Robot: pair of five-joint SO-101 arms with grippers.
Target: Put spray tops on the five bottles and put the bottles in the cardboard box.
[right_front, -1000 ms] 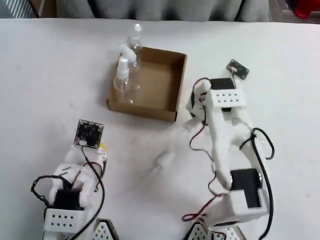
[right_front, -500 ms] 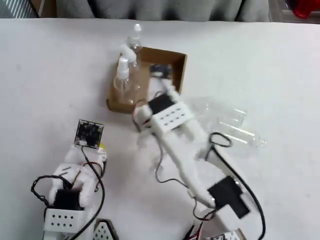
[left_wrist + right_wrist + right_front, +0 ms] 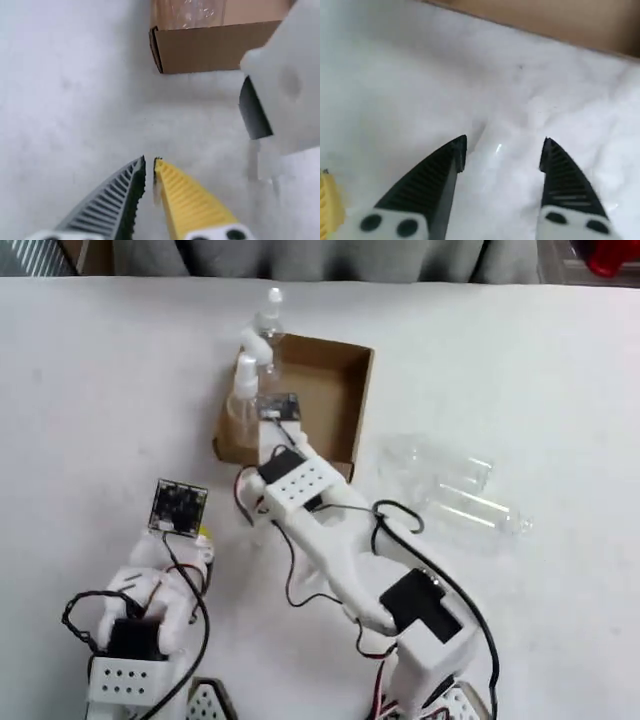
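Observation:
The cardboard box stands at the middle back of the table. Clear bottles with white spray tops stand upright at its left side. Two more clear bottles, with no tops on them, lie on the table to the right of the box. My right arm stretches across the front of the box. Its gripper is open just over the bare table in front of the box wall, holding nothing. My left gripper rests shut and empty near the front left, facing the box.
The right arm's white body hangs close to the left gripper. The left gripper's yellow finger is seen beside the right gripper. There is free table at the far left and back right.
The right arm has swung from the right of the box leftward across its front, uncovering the two lying bottles. The left arm has stayed still.

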